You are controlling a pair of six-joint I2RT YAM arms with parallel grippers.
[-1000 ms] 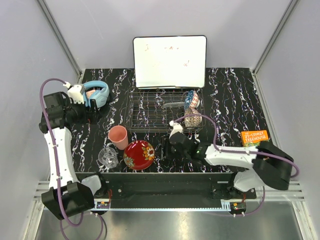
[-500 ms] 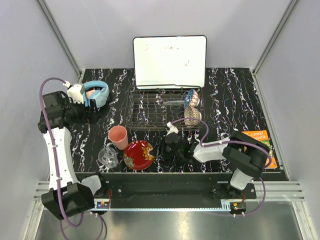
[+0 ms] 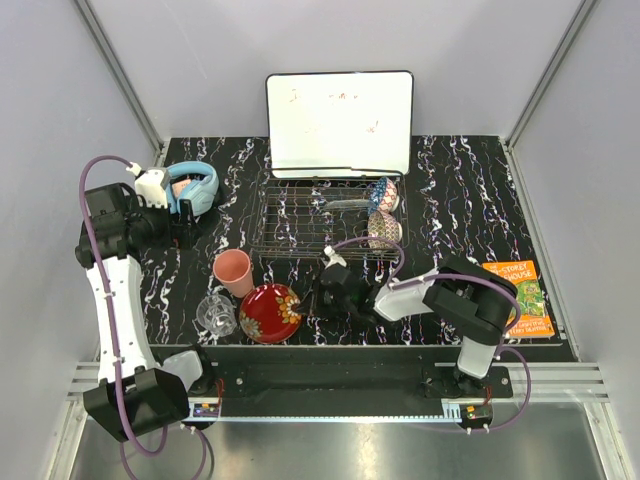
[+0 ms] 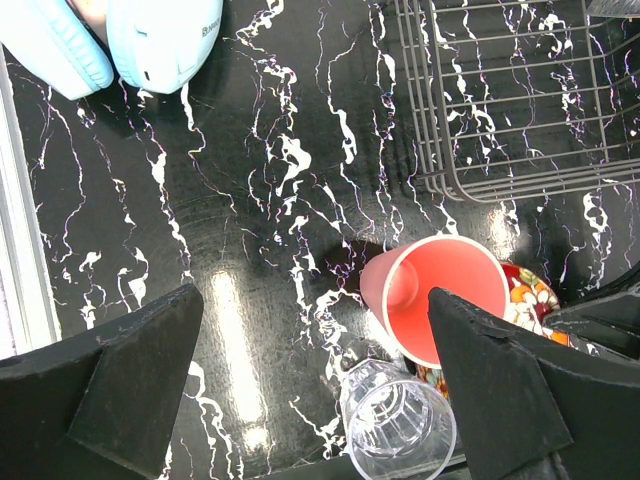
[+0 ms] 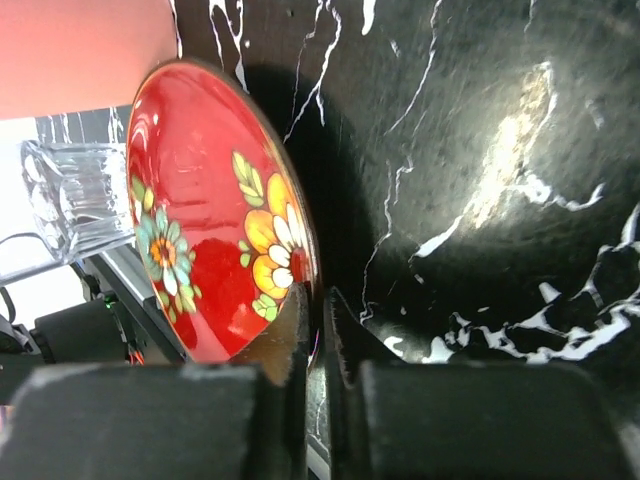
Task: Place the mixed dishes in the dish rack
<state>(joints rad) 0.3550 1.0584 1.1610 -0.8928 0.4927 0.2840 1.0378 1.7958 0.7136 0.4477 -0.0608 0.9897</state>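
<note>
My right gripper point(image 3: 318, 298) is shut on the right rim of the red floral plate point(image 3: 270, 313); the wrist view shows the plate point(image 5: 200, 230) tilted up, its edge pinched between the fingers point(image 5: 300, 330). The pink cup point(image 3: 233, 272) and the clear glass mug point(image 3: 215, 313) stand just left of the plate. The dish rack point(image 3: 300, 215) holds the blue patterned bowl point(image 3: 383, 194) and the beige patterned bowl point(image 3: 384, 230) at its right end. My left gripper point(image 4: 315, 400) hangs open above the cup point(image 4: 440, 300) and mug point(image 4: 400, 425), holding nothing.
A white whiteboard point(image 3: 340, 122) leans behind the rack. Light-blue headphones point(image 3: 195, 187) lie at the far left beside my left wrist. An orange book point(image 3: 515, 290) lies at the right. Grey walls close in the black marbled table point(image 3: 460, 190).
My right gripper slid left from beside the rack to the red plate and shut on its rim. The plate tipped and shifted slightly left. The left arm stayed still.
</note>
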